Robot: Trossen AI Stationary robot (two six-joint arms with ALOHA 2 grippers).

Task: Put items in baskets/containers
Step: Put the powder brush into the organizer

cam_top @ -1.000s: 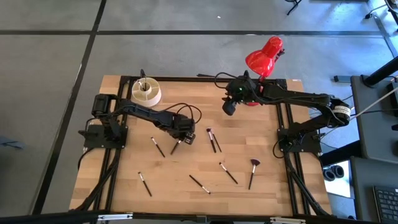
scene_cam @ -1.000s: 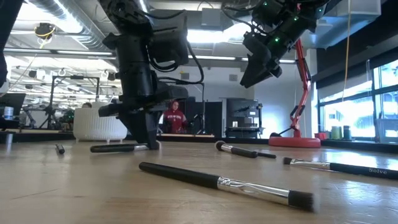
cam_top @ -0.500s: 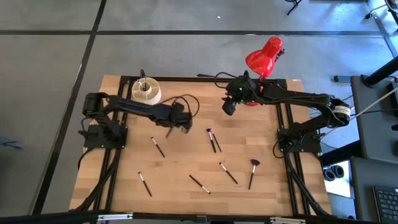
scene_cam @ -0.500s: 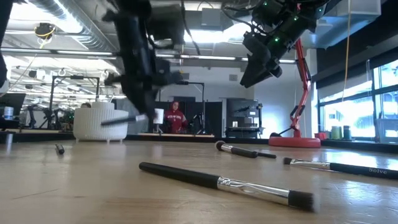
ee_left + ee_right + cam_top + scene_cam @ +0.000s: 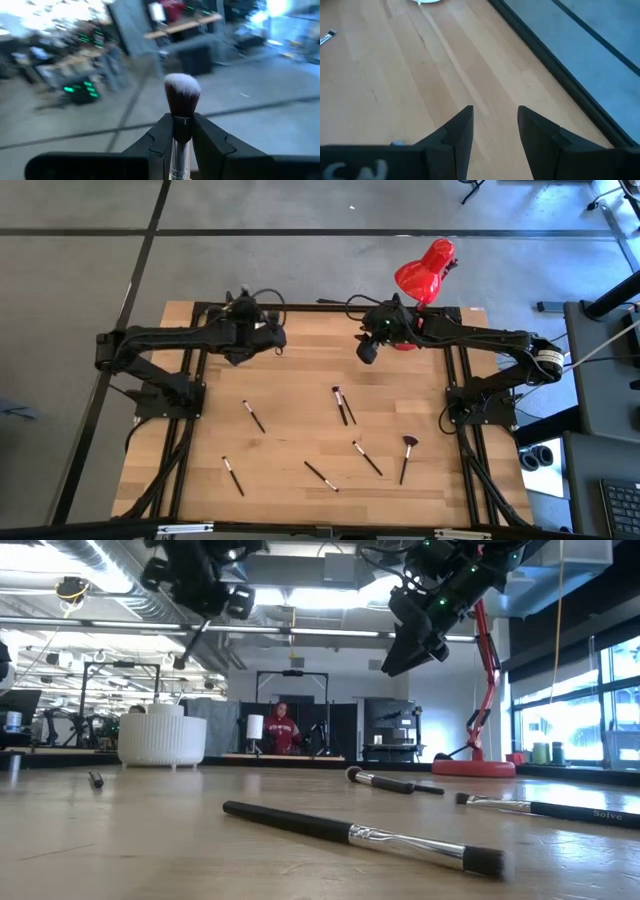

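From above, the left gripper (image 5: 262,332) hangs over the far left corner of the wooden table (image 5: 300,430), right where the cup would be, so the cup is covered by the arm here. The right gripper (image 5: 367,352) hangs above the far middle of the table, just beside the red lamp (image 5: 425,268). Loose brushes lie scattered on the near half: one (image 5: 253,416) left of centre, a pair (image 5: 342,405) close together in the middle, a short one (image 5: 232,476) near the left front, and the fan brush (image 5: 406,457) toward the right with a reddish flared head.

At table height, the cream-white cup (image 5: 161,739) stands at the far left, ribbed and round. The left gripper (image 5: 200,580) is raised high above it with a thin stick handle slanting down from it. A long dark brush (image 5: 360,834) with a silver ferrule and short dark bristles lies nearest the camera. A person (image 5: 283,729) in red stands far behind.

The left wrist view shows the fingers (image 5: 212,140) pinching a held brush (image 5: 181,107) by its silver ferrule; its head is dark reddish, tipped white, and points out at the room.

The right wrist view shows the fingers (image 5: 540,132) spread apart over bare wood, holding nothing.
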